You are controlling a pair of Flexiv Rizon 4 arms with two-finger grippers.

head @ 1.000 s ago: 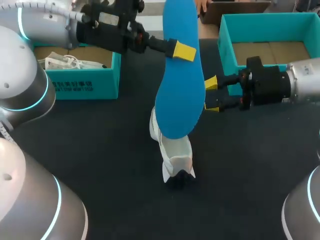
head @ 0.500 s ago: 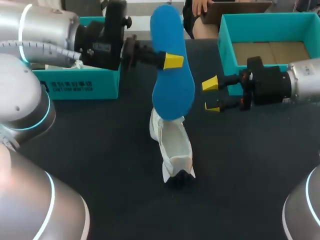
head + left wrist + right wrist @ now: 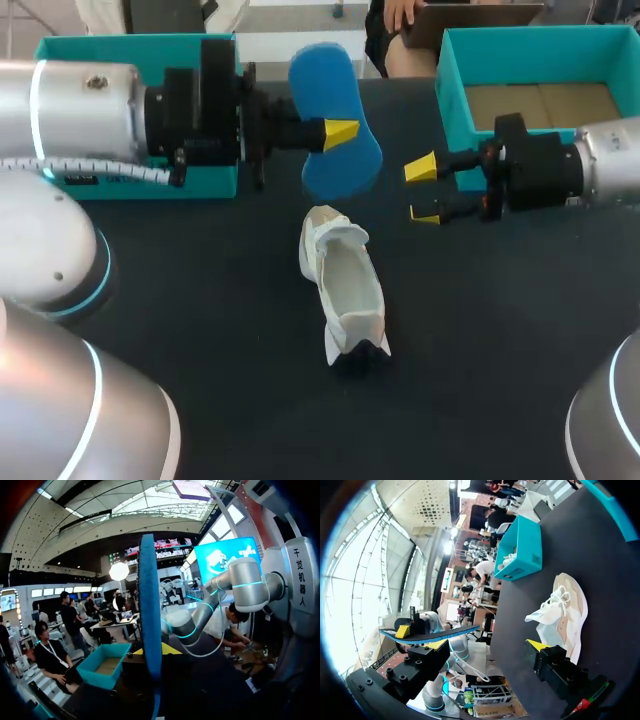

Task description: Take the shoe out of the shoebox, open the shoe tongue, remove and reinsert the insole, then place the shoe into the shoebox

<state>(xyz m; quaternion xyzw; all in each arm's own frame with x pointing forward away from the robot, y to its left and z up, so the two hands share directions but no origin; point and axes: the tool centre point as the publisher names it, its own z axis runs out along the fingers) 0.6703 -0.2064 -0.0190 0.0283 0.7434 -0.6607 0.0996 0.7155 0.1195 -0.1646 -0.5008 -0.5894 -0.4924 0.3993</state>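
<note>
head view: left jaws clamp the blue insole, shoe lies on the table below it

the left gripper (image 3: 337,134) is closed on the blue insole (image 3: 328,85). one yellow tip presses the face turned toward the camera, and the other finger is hidden behind the insole. the insole is held clear of the table with its broad face showing, its length running roughly from 12 to 6 o'clock. in the left wrist view the insole (image 3: 148,605) stands edge-on between the fingers, with a yellow tip against one side.

the right gripper (image 3: 424,191) is at 3 o'clock of the insole, near it but not touching. its jaws are spread wide with nothing between them. in the right wrist view the right gripper (image 3: 488,645) shows its two yellow tips far apart. the insole (image 3: 430,635) is ahead of it, seen edge-on, and the shoe (image 3: 565,612) lies on the table beside one finger.

the white shoe (image 3: 345,285) is at 6 o'clock of the insole, apart from it. it rests on the dark table (image 3: 200,300) with its opening upward and its length running from 11 to 5 o'clock. neither gripper touches it, and it is outside both boxes.

the left shoebox (image 3: 120,45), teal, is at 10 o'clock of the shoe, largely hidden behind the left arm. the right shoebox (image 3: 450,90), also teal, is at 2 o'clock, just behind the right gripper, with its brown cardboard floor showing.
</note>
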